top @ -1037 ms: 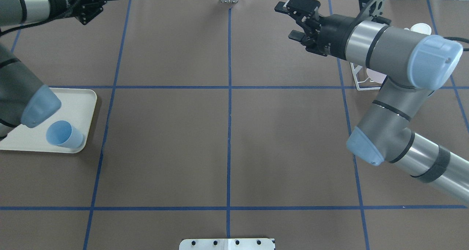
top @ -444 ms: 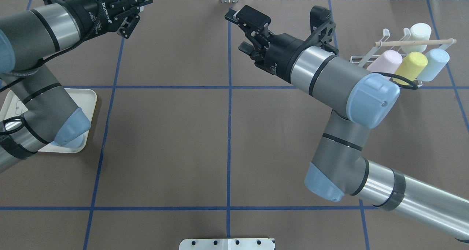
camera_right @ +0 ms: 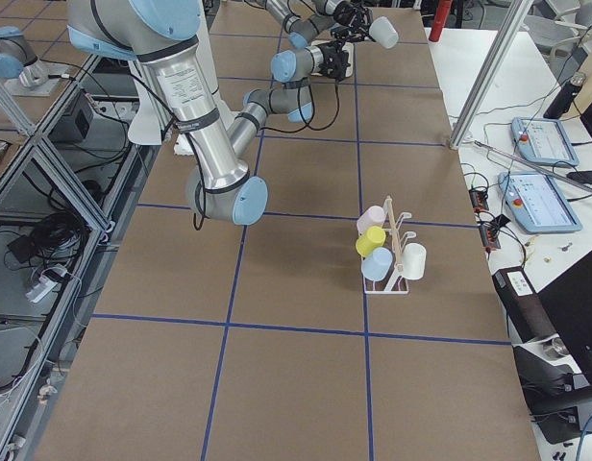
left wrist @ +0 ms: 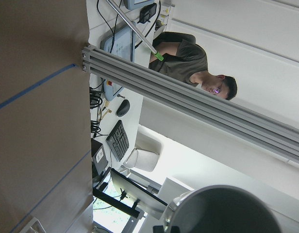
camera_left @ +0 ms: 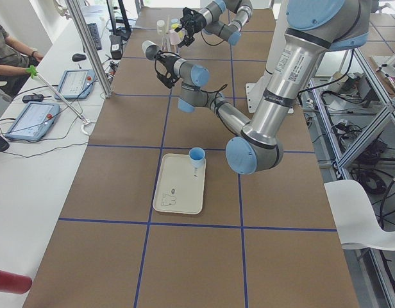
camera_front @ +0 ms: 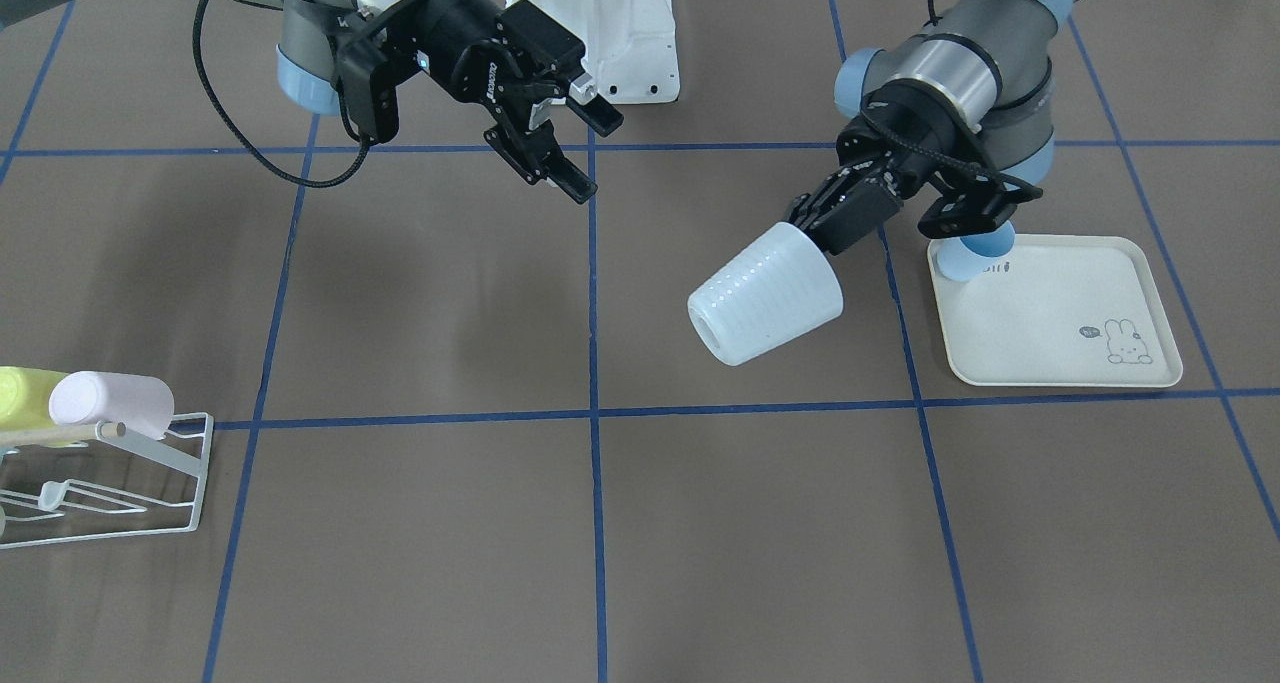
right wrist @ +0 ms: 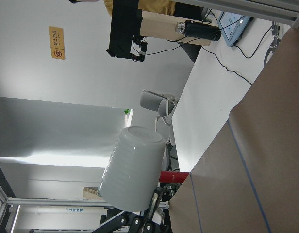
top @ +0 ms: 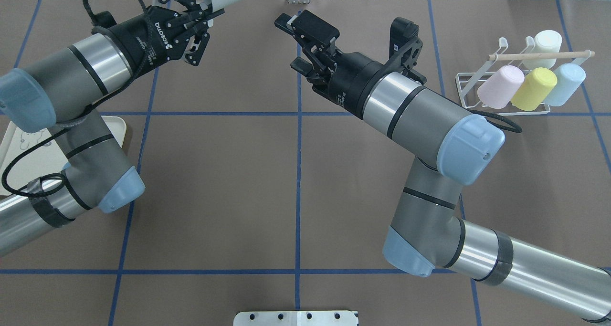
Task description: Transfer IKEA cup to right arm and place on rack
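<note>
You can see the left gripper (camera_front: 835, 225) pinching the rim of one white, ribbed plastic cup (camera_front: 765, 293), held in the air near the table's middle line. The cup slants, and its round bottom points away from that gripper. The right gripper (camera_front: 592, 153) is spread wide and holds nothing. Four smooth cups (top: 533, 88) sit on the white wire rack (top: 462, 85).

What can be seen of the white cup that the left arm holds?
The white cup is tapered, with fine ridges around its wall, and looks like plastic. The left end effector grips it at its wide open end, so its closed base points away from the arm. It hangs tilted in the air above the table, touching nothing else. The right end effector is open and apart from it.
</note>
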Motion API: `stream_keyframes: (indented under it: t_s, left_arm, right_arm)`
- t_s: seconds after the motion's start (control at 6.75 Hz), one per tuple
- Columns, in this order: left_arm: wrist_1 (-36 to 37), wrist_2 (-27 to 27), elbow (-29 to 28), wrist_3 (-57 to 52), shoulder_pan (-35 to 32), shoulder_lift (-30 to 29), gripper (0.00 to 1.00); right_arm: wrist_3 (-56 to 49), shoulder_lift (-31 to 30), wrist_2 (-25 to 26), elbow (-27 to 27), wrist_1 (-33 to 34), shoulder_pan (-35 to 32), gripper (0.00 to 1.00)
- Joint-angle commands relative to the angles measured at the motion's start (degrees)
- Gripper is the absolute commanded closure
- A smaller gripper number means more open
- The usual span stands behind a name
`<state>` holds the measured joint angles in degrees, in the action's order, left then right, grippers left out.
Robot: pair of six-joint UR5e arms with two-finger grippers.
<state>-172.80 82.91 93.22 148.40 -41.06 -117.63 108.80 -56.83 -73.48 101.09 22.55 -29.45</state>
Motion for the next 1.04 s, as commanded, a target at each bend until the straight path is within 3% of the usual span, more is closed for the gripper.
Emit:
stream_keyframes:
  t_s: [0.0,0.3,0.89]
  left_arm:
    - [-2.44,-5.71,-0.05,3.8,5.26,-3.04,1.0]
    - [-4.82,-10.12,-0.14,4.45,8.35,-3.05,1.0]
    - [-4.83,-10.23,-0.05,4.53,9.76,-3.48,1.0]
  right_arm:
    - [0.18,0.05,1.4,-0.19,-0.22,0.01,0.0]
    - [1.41,0.05,2.72,-0.19,-0.22,-0.25,0.0]
    - [3.26,-0.04,4.22,-0.28,-1.45,-0.6,0.0]
